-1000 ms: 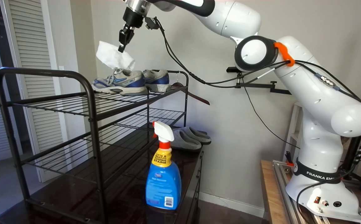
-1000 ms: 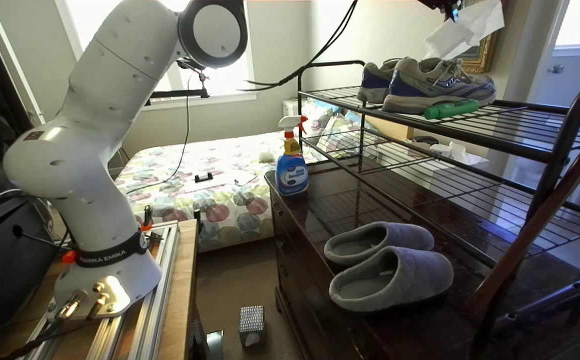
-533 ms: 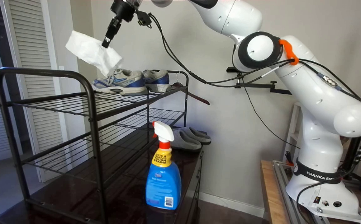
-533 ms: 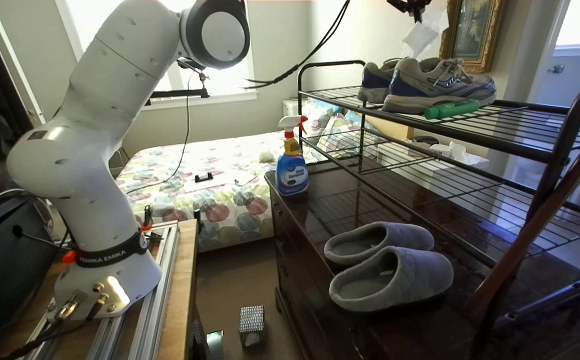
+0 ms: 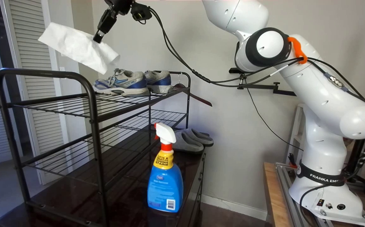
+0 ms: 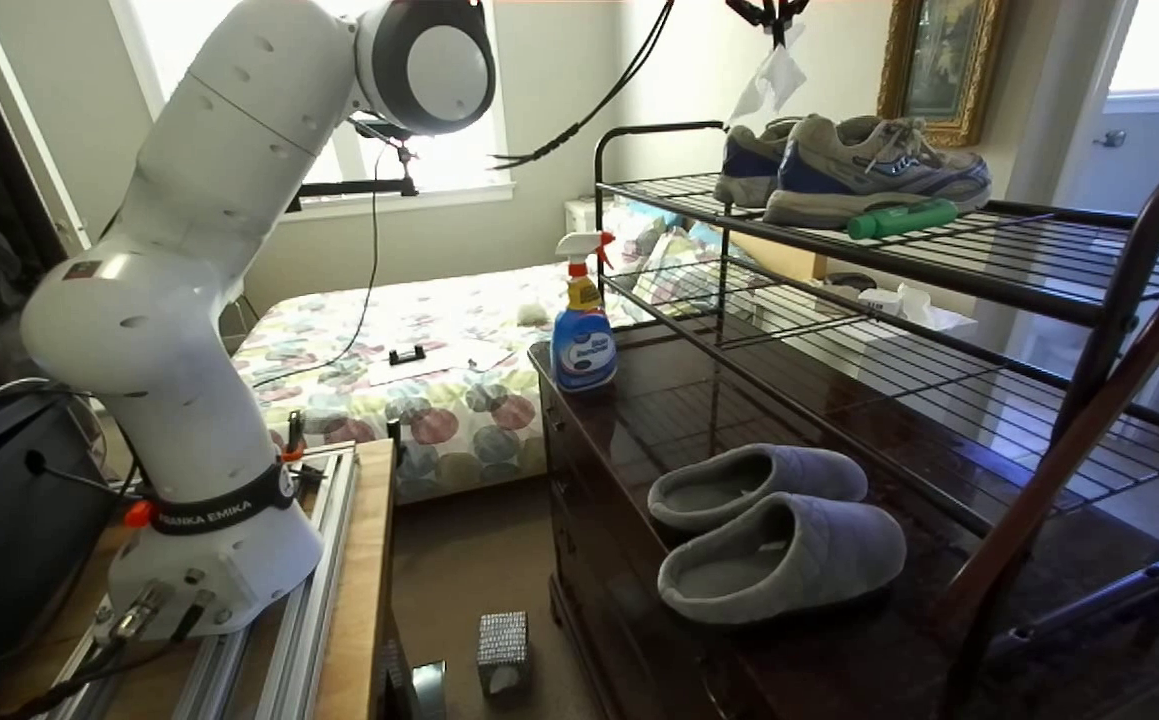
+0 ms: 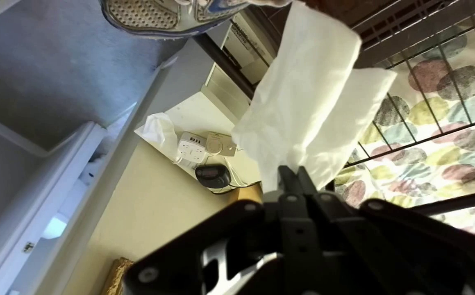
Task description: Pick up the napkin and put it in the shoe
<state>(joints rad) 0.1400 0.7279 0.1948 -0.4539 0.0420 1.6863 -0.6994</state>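
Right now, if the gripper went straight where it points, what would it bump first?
The napkin the gripper holds comes first; behind it, perhaps the black rack or white table, but depth is unclear.

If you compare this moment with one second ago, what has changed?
The fingers have carried the white napkin toward the left of both exterior views as the arm moved. It was already held then and still is; nothing was let go. The sneakers, slippers and spray bottle stayed as they were.

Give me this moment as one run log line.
gripper: shut on napkin; napkin: aloft, outside sneakers; sneakers: on top shelf
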